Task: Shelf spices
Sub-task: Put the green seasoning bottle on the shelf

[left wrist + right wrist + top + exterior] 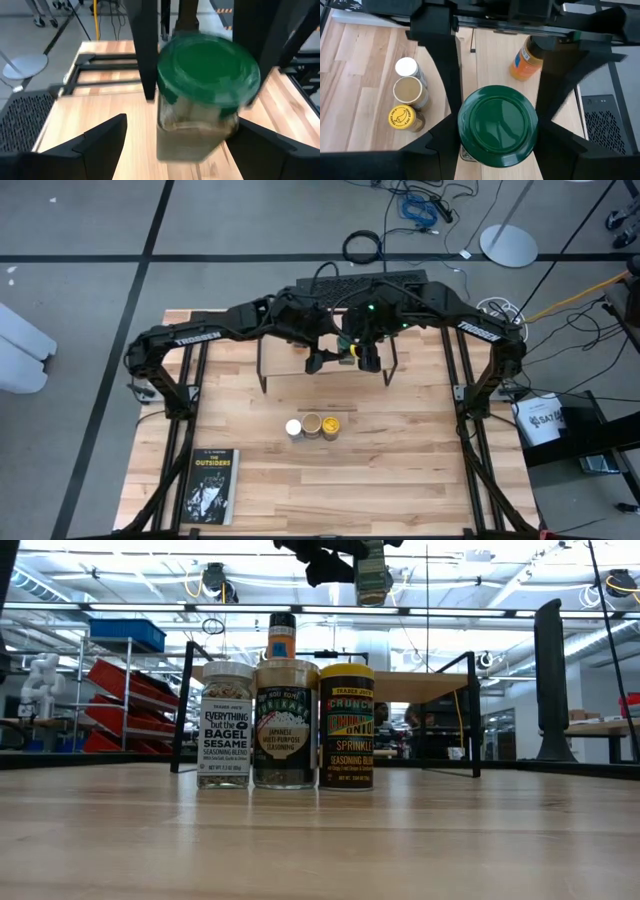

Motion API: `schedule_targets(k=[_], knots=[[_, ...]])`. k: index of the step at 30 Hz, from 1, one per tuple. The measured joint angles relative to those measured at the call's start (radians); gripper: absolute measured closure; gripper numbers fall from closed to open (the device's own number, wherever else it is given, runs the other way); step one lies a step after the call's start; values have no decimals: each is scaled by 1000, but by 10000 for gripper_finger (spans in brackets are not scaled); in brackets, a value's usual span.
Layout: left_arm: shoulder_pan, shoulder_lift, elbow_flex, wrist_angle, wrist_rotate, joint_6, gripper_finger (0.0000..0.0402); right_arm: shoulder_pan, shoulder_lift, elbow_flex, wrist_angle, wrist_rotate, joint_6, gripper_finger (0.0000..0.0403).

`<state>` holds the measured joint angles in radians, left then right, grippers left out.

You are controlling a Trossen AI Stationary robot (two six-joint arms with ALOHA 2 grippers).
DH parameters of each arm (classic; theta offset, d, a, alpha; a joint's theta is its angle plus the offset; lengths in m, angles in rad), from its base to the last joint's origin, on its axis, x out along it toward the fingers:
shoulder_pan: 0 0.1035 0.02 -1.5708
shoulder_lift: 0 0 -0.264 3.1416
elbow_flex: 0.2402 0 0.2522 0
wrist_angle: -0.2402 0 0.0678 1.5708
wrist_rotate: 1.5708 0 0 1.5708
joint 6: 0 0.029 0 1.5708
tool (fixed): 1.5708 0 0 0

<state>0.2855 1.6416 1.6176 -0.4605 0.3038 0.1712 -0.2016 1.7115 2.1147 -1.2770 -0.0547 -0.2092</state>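
Green jar (498,125) held in right gripper (495,135), raised over shelf (495,55) at upper centre of high view. Left gripper (175,145) open, fingers either side of jar, not touching. Orange jar (526,59) already on shelf; white (293,427), tan (312,424), yellow (331,424) jars in row mid-table. Risks: arms crowded, could collide; jar could knock orange jar on lowering or land off plank edge.

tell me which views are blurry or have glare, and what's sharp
Left wrist view: the green-lidded jar is smeared and soft, as are the dark fingers below it. Right wrist view: sharp, with soft reflections on the green lid. Low view: the three jars on the table are crisp and their labels readable, against bright ceiling lights. High view: evenly lit, small detail.
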Motion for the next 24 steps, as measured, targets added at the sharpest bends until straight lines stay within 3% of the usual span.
schedule_targets(k=[6,19,24], knots=[[0,2,0,30,0,-6,81,0,0,0,-2,1,6,206],[-13,2,0,24,9,53,193,0,0,0,-5,2,6,206],[-12,2,0,24,9,54,199,0,0,0,-7,1,6,206]])
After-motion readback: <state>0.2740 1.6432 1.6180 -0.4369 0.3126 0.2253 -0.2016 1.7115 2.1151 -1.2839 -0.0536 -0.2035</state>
